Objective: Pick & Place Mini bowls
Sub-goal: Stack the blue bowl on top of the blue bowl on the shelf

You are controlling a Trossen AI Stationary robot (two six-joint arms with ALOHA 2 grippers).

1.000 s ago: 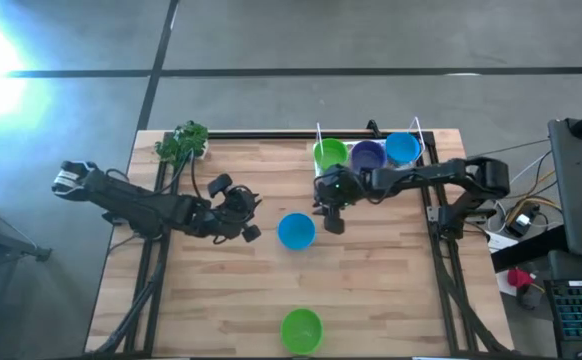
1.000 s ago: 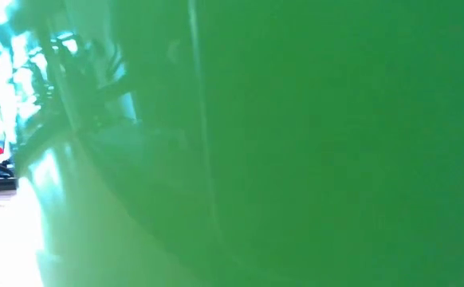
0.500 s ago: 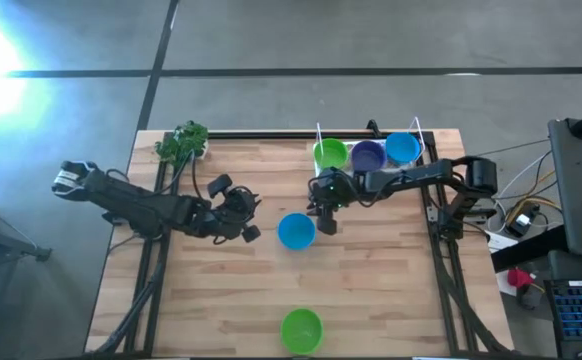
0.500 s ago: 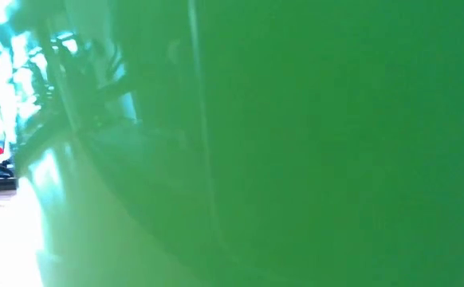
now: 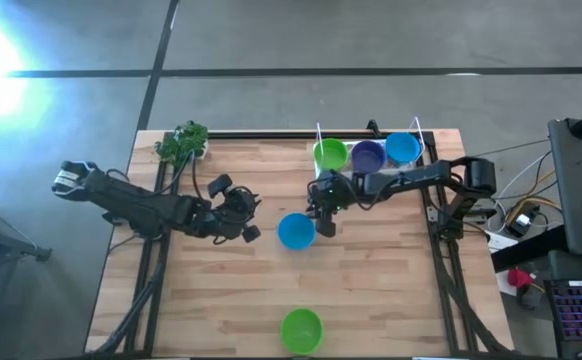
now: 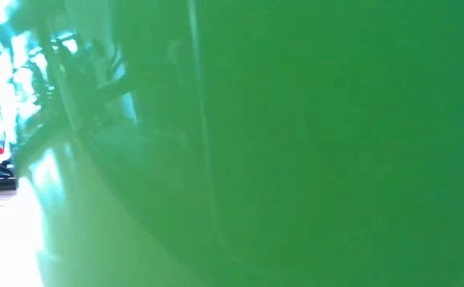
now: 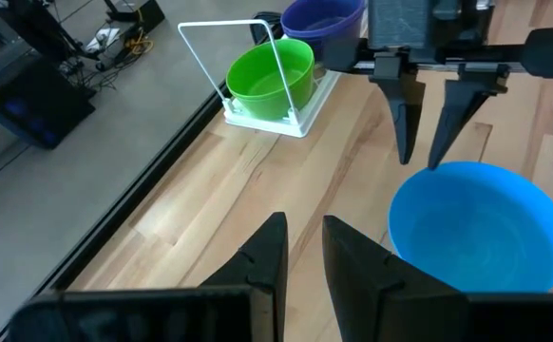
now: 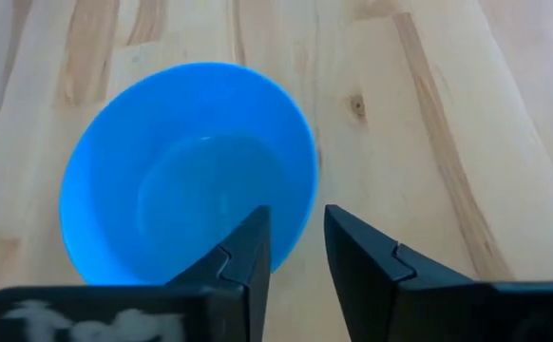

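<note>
A blue mini bowl [image 5: 296, 231] sits upright on the wooden table near its middle. My right gripper [image 8: 300, 249] is open over the bowl's far right rim [image 8: 303, 214], one finger over the hollow and one outside; the left wrist view shows its tips [image 7: 422, 160] at rim height. My left gripper [image 5: 255, 225] waits to the bowl's left, narrowly open, with nothing between its fingers [image 7: 300, 252]. A green mini bowl [image 5: 301, 328] stands at the near edge and fills the low view [image 6: 296, 159]. Green [image 5: 330, 154], purple [image 5: 368, 155] and blue [image 5: 402, 148] bowls stand in a rack. My right gripper comes slanting down from the table's right, its fingers on either side of the blue bowl's rim [image 8: 303, 214]. Whether a fingertip [image 7: 435, 161] touches the rim I cannot tell. The bowl rests flat on the table.
The white wire rack [image 5: 371, 140] with the three bowls is at the far edge, right of centre. A leafy green toy plant [image 5: 183, 142] is at the far left corner. Bare wood lies between the blue bowl and the near green bowl.
My right gripper has moved a little down and toward the blue bowl, away from the rack. The bowls and my left arm have stayed where they were.
</note>
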